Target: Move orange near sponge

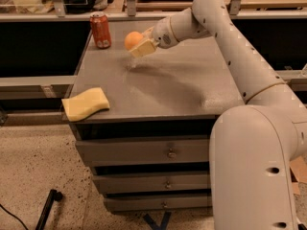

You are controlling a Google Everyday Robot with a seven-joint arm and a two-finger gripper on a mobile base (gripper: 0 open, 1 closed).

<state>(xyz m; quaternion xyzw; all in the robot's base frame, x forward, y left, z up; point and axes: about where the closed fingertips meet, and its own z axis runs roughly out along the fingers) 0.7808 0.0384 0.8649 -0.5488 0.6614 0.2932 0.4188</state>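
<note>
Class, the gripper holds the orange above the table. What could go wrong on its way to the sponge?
1. The gripper holds the round orange above the table; it may slip and roll off.
2. The soda can stands close by; a swing could knock it.
3. The sponge lies at the front edge; a nudge might push it off.

**The orange held over the cabinet top**

The gripper clasps the orange clear of the grey cabinet top, a shadow on the surface below, near the red soda can (upright at the back left). The sponge lies well apart at the front-left corner.
</note>
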